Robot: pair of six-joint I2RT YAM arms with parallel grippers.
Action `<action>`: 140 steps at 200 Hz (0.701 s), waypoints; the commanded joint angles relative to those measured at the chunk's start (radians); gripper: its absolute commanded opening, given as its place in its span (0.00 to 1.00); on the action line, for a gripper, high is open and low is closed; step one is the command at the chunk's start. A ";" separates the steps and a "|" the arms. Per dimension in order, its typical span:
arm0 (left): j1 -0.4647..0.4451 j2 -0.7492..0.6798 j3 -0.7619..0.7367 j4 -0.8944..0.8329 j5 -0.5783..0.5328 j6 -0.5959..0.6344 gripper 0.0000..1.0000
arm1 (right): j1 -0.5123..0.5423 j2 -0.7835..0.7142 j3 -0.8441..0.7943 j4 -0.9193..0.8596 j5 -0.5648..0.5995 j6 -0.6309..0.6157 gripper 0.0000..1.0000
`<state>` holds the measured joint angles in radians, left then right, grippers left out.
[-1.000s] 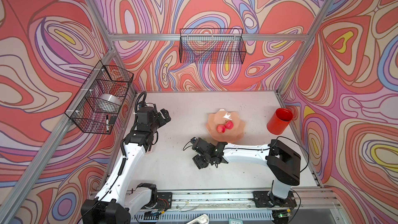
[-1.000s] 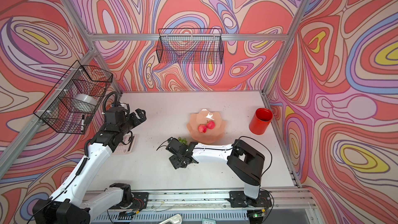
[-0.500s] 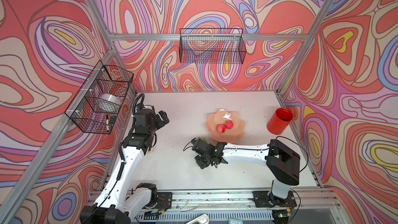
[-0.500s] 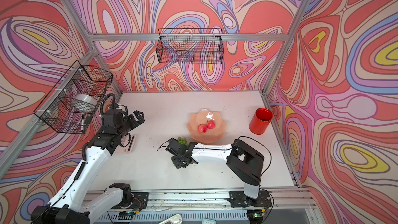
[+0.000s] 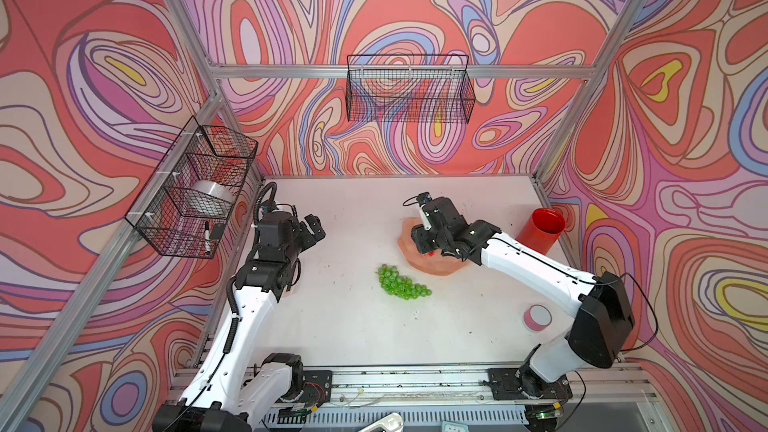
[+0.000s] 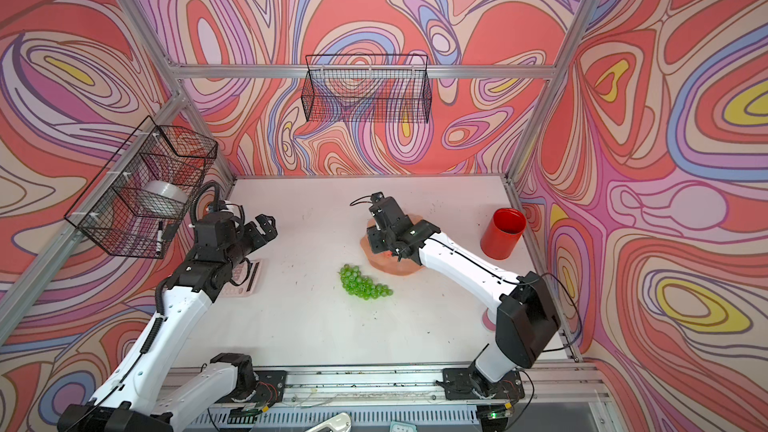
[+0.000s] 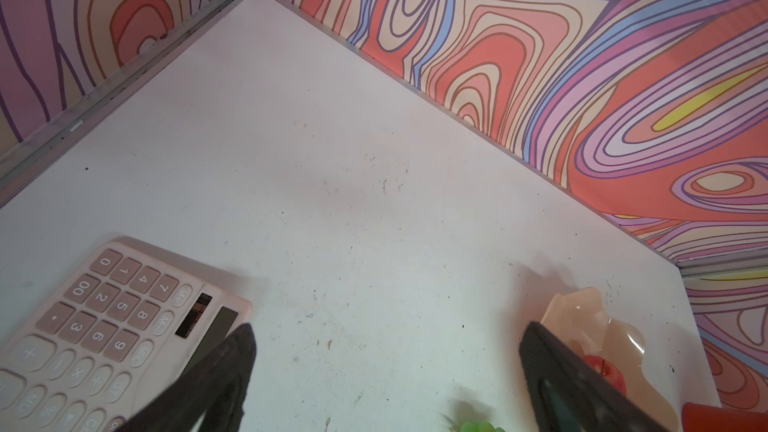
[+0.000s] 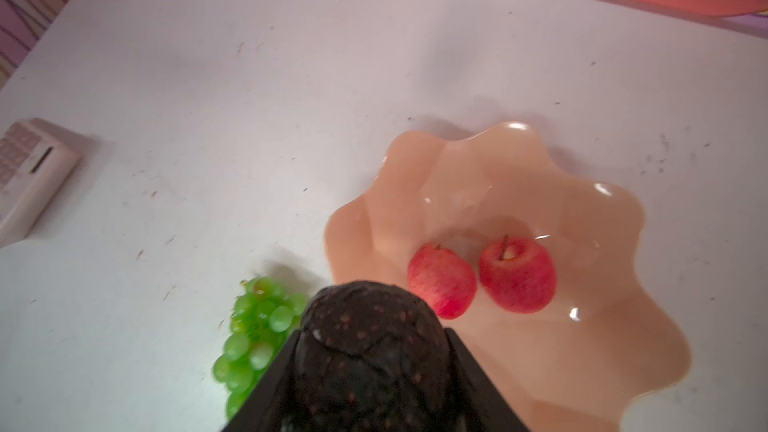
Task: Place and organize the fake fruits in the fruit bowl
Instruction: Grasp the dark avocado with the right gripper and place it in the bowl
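My right gripper [image 8: 372, 336] is shut on the dark bumpy avocado [image 8: 370, 351], held above the near rim of the peach-pink fruit bowl [image 8: 602, 209]. Two red apples [image 8: 440, 280] [image 8: 517, 274] lie side by side in the bowl's middle. In both top views the right gripper [image 5: 428, 238] [image 6: 384, 238] hangs over the bowl [image 5: 436, 270] [image 6: 392, 265] and hides the avocado. The green grapes [image 5: 401, 282] [image 6: 363, 282] [image 8: 253, 334] lie on the table just left of the bowl. My left gripper [image 5: 311, 228] [image 7: 384, 338] stands open and empty at the left.
A pink calculator [image 6: 245, 280] [image 7: 104, 326] lies under the left arm. A red cup [image 5: 540, 228] stands at the right wall and a pink tape roll [image 5: 537, 317] lies near the right arm's elbow. Wire baskets [image 5: 409, 89] [image 5: 195, 189] hang on the back and left walls.
My right gripper has risen from the table beside the grapes and moved back and right over the bowl, with the avocado in it. The left arm has hardly moved.
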<state>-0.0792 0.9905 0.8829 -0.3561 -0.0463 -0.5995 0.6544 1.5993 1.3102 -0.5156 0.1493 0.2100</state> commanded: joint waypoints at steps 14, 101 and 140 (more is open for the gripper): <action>0.009 -0.008 -0.015 -0.024 0.013 -0.004 1.00 | -0.096 0.153 0.057 0.145 0.013 -0.218 0.46; 0.009 -0.038 -0.039 -0.040 0.019 -0.004 1.00 | -0.137 0.330 0.056 0.321 0.035 -0.431 0.46; 0.009 -0.032 -0.037 -0.038 0.029 -0.004 1.00 | -0.136 0.340 -0.006 0.372 0.042 -0.423 0.48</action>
<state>-0.0772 0.9653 0.8547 -0.3721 -0.0257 -0.5995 0.5228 1.9209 1.3365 -0.2001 0.1734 -0.1978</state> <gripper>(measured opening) 0.999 0.496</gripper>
